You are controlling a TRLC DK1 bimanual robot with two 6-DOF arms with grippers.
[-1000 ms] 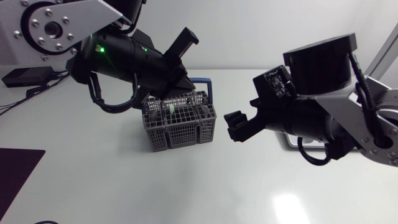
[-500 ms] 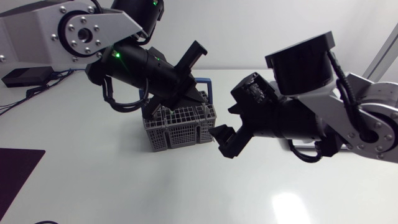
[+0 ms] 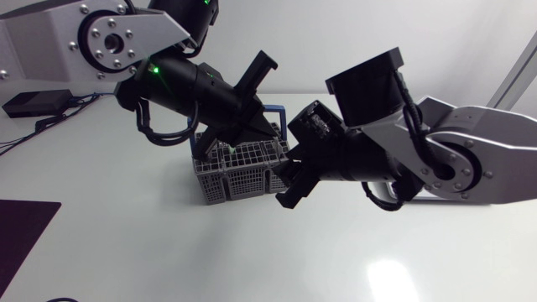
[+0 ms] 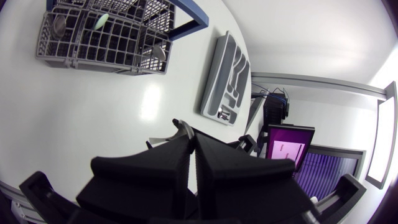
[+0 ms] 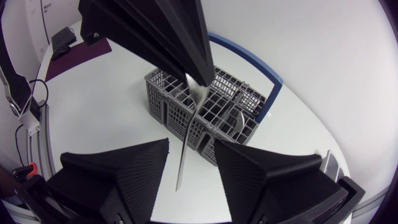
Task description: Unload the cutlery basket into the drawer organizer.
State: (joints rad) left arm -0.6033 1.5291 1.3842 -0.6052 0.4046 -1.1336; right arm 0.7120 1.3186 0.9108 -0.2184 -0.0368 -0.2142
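Note:
The grey cutlery basket (image 3: 242,174) with a blue handle (image 5: 247,55) stands mid-table and still holds a spoon (image 5: 239,122) and other pieces. Just above the basket, my left gripper (image 3: 254,132) is shut on a long, flat silver cutlery piece (image 5: 189,124). The piece hangs down from the left fingertips (image 5: 186,59). My right gripper (image 5: 189,163) is open, with the piece's lower end between its fingers and a gap on each side. In the left wrist view the basket (image 4: 99,37) and the grey drawer organizer (image 4: 227,79) lie beyond the shut fingers.
In the head view my right arm (image 3: 436,164) covers the organizer. A dark mat (image 3: 21,231) lies at the table's left edge, and a black box with cables (image 3: 33,102) sits at the far left.
My right arm has swung left towards the basket, and its fingers have narrowed around the hanging cutlery piece. My left arm dipped a little and has kept its grip.

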